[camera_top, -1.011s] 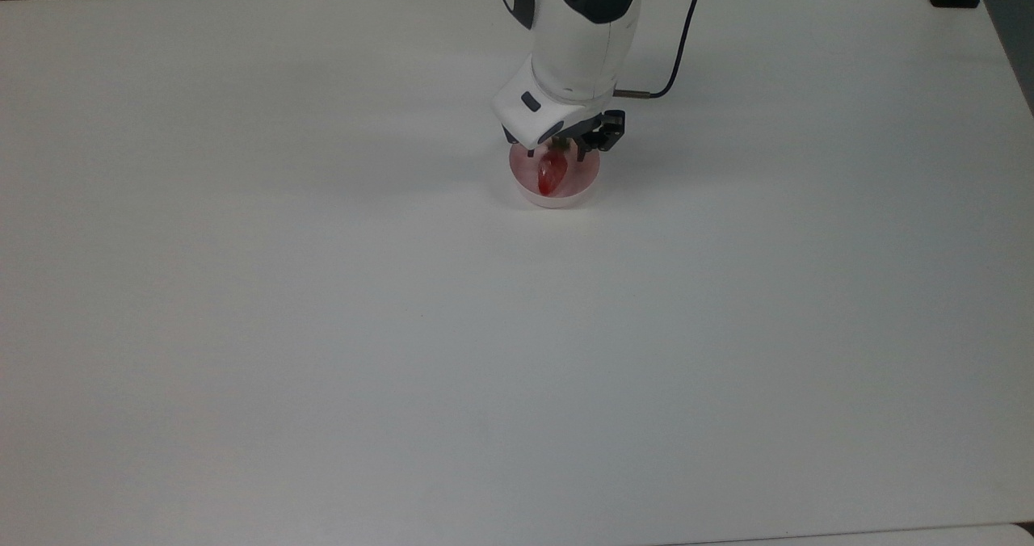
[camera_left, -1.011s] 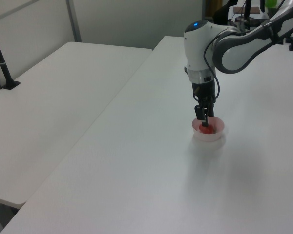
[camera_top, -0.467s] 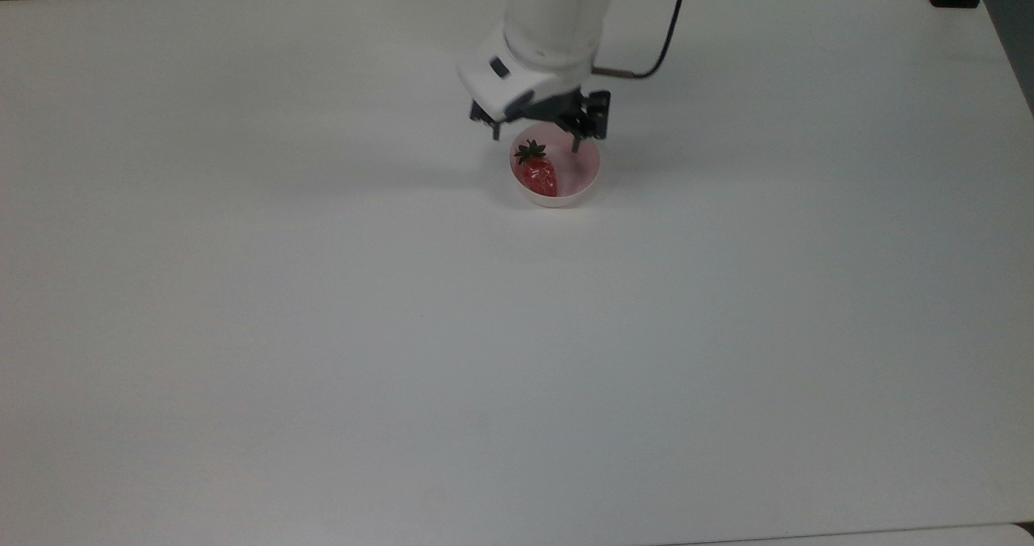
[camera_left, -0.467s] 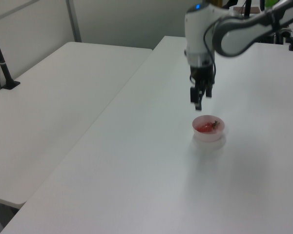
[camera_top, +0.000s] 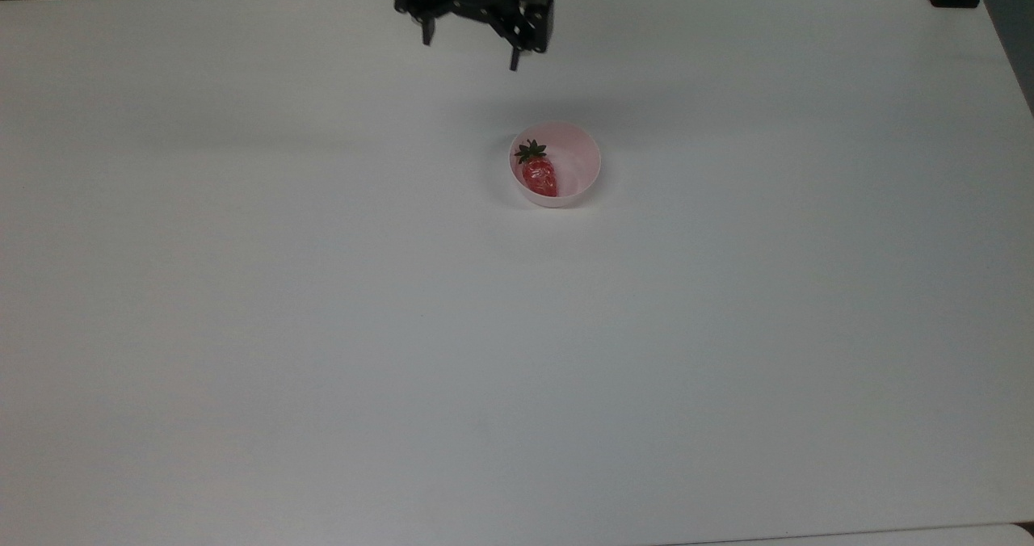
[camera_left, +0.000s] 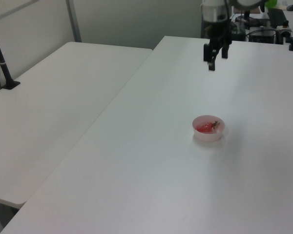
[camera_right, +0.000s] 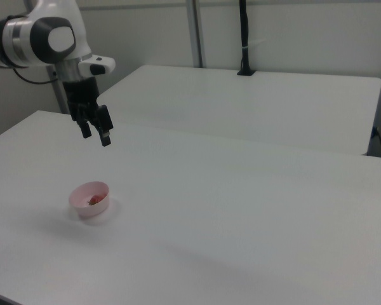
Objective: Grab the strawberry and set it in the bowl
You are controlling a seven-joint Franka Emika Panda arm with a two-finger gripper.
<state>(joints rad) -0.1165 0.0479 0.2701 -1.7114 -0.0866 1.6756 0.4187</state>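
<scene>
The small glossy red toy strawberry (camera_top: 540, 175) with its dark green cap lies inside the round pale pink plastic bowl (camera_top: 583, 167), against the top view's left wall, so I judge the task done. My pincer (camera_top: 471, 35) hangs empty, fingers apart, well above and beyond the bowl. The white bench (camera_top: 323, 328) around it bears nothing that blocks me.

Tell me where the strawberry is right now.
The strawberry lies inside the pink bowl, toward the top view's left side, on the white table.
</scene>
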